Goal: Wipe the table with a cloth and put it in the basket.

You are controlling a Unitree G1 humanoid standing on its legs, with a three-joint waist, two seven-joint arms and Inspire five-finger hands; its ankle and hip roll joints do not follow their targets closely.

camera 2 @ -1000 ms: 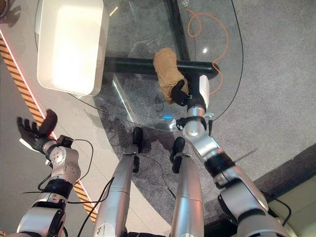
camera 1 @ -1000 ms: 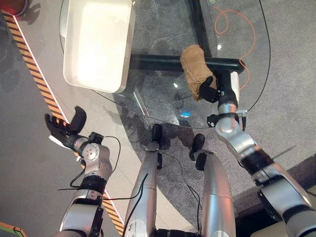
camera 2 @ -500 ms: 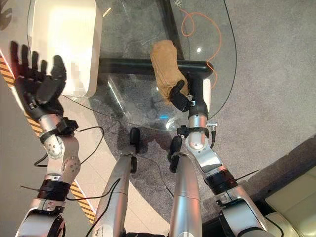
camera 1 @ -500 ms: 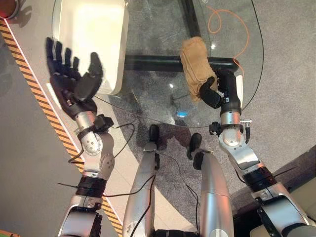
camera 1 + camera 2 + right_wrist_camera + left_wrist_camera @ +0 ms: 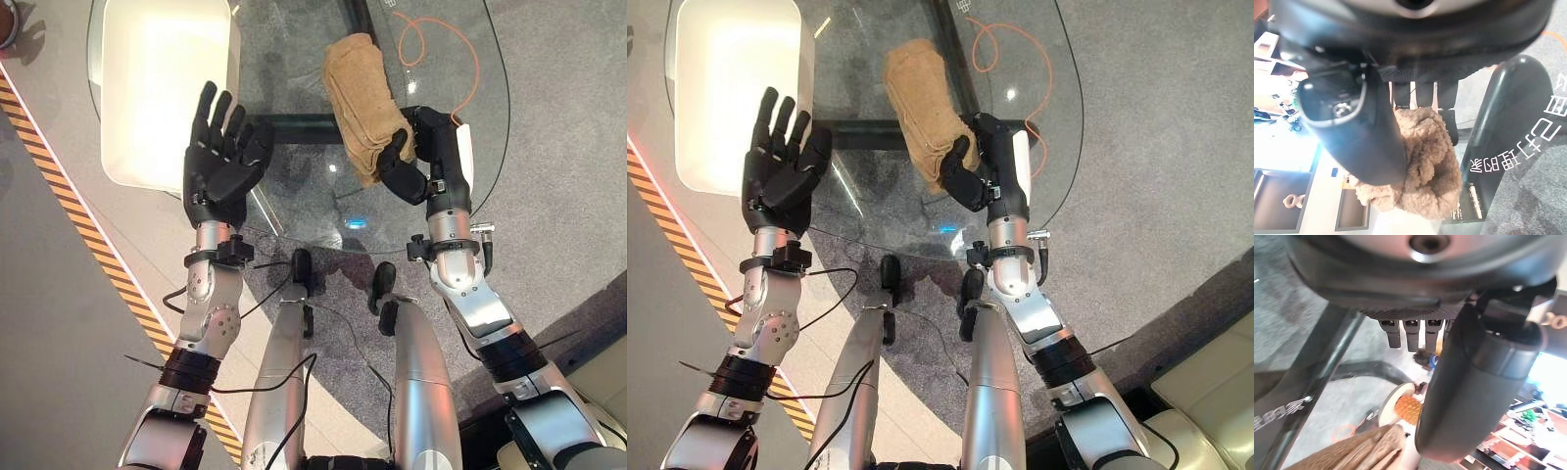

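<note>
Held up above the glass surface [image 5: 294, 98], the tan, nubbly folded cloth [image 5: 358, 98] sits at 1 o'clock in the left eye view, pinched by the right hand [image 5: 416, 162]. At 10 o'clock stands a white rounded basket [image 5: 162, 88]; the left hand [image 5: 220, 162] is spread, palm up. In the right wrist view, thumb and fingers clamp the fleecy cloth.

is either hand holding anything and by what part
The right hand pinches the tan cloth at its near end, thumb against fingers. The left hand is open and holds nothing.
</note>
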